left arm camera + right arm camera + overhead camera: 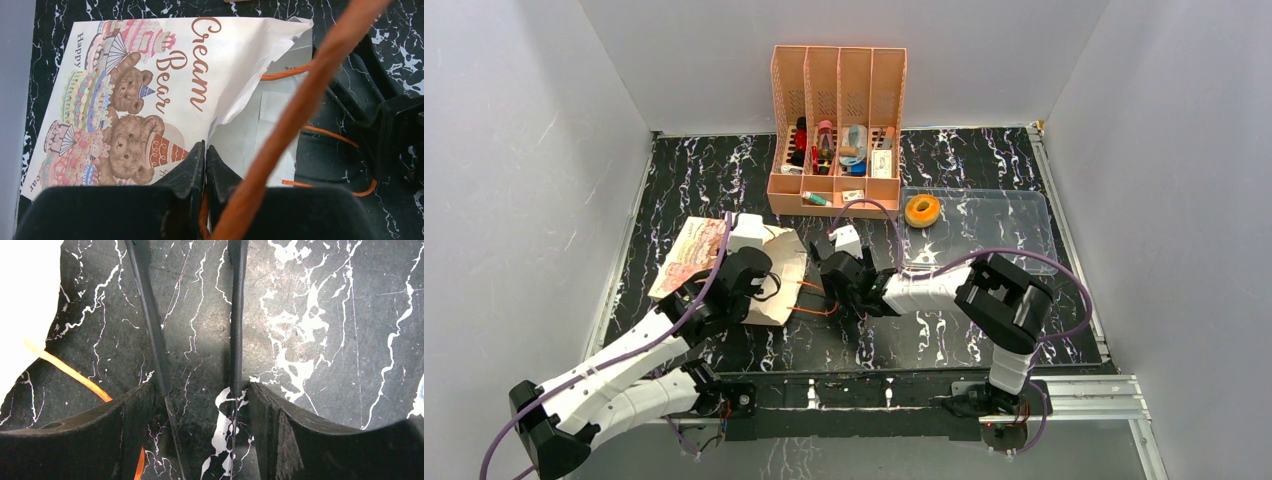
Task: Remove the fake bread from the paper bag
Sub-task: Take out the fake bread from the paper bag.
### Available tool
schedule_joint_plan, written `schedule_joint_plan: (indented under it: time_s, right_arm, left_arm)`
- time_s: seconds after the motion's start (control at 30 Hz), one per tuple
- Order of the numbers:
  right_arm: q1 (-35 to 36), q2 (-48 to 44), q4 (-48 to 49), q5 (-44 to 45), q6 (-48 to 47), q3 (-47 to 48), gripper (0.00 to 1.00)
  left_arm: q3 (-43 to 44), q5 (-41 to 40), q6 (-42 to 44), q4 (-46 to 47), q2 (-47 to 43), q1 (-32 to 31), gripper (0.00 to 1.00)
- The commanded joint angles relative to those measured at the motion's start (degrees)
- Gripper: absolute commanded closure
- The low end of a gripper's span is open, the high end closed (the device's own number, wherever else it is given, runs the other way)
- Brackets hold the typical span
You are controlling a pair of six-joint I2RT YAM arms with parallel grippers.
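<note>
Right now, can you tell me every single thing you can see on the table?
cream paper bag with a bear picture: one, cream-beige, lying flat, table's left.
thin orange cord handles: two, orange, at the bag's mouth.
golden-brown toy bread ring: one, golden-brown, inside the tray.
clear plastic tray: one, see-through, back right.
peach plastic file organiser: one, peach, back middle, holding small items.
black marbled table: one, black with white veins, underneath.
left claw: one, black, shut on the bag's rim.
right claw: one, black, open, empty, beside the bag.

Paper bag (684,258) lying flat, bear print up, bread ring (911,210) well apart
</note>
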Motion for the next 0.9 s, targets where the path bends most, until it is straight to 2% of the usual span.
schedule_joint_plan:
  time_s: [0.0,0.53,0.87]
  right_arm:
    - [0.84,-0.39,2.92,2.13,0.75,-4.95,0.32]
    - [4.56,1.88,15.21,6.77,7.89,-14.21,0.38]
    - [9.27,7.55,14.84,12.08,11.18,-14.43,0.42]
  left_arm:
    - [0.92,-1.87,-1.40,-1.14,-1.26,0.04,1.00]
    - [1.10,-1.14,-3.91,-0.42,-2.67,-0.02,1.00]
    - [1.12,-1.07,-5.36,-0.88,-2.92,-0.02,1.00]
